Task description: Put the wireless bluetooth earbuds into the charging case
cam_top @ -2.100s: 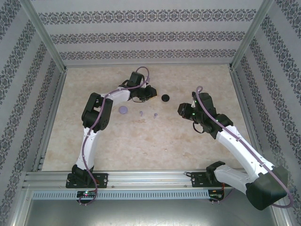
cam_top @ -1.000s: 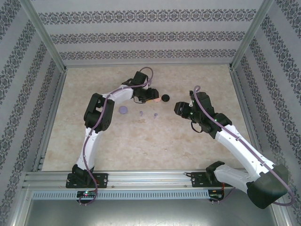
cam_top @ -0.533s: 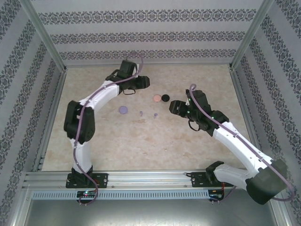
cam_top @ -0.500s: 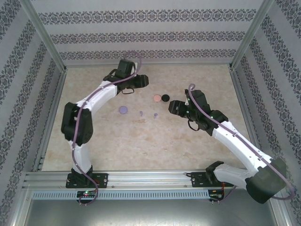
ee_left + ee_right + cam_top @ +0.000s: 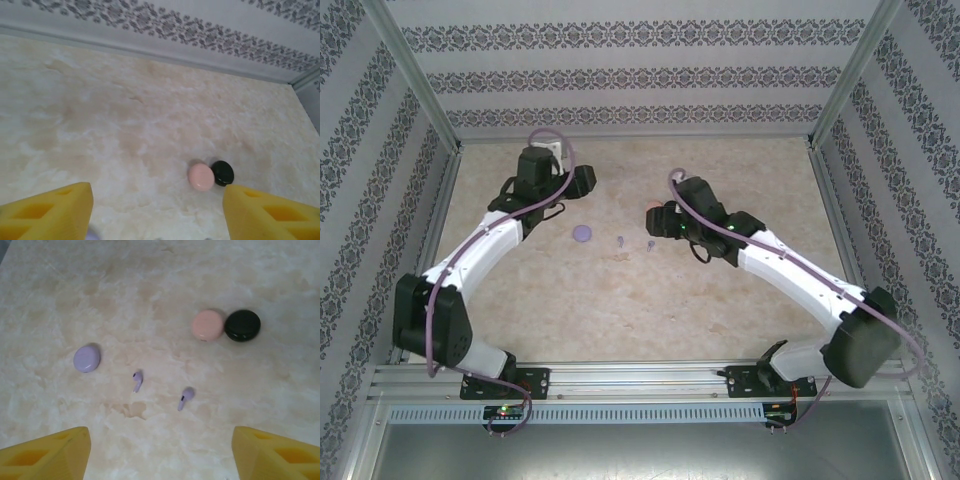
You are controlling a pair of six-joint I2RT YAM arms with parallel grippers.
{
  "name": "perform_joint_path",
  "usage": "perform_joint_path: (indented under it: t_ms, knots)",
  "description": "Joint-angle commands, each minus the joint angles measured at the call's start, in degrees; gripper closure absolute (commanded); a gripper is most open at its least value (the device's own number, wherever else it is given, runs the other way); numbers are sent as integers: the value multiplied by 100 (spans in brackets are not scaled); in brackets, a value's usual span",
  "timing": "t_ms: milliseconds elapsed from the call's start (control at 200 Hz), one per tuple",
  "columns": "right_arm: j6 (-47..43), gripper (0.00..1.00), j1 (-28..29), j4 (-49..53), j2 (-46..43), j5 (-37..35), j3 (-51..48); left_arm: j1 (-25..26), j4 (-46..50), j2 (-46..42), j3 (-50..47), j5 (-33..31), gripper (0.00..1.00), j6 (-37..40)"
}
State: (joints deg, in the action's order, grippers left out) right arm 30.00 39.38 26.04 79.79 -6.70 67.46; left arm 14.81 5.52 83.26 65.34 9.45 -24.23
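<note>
Left fingers [image 5: 50,210] and right fingers [image 5: 45,452] gape; two tiny lilac stemmed earbuds [image 5: 137,381] lie apart.

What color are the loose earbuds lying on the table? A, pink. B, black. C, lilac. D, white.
C: in the right wrist view, one bud and the other bud lie on the table to the right of the lilac case, and both are lilac.
</note>
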Motion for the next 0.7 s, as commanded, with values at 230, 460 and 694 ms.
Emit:
perform_joint_path:
  t_ms: [230, 460, 694]
  knots:
    - [-534, 14, 426, 349, 1376, -372, 1643, -467, -683, -1201, -801, -548, 0, -88]
    - [-990, 2, 645, 564, 2350, -789, 2859, -691, -1019, -1699, -1210, -832, 1, -134]
    - [-1288, 2, 826, 785, 3361, -1478, 4315, -881, -719, -1841, -1200, -1718, 1, -983]
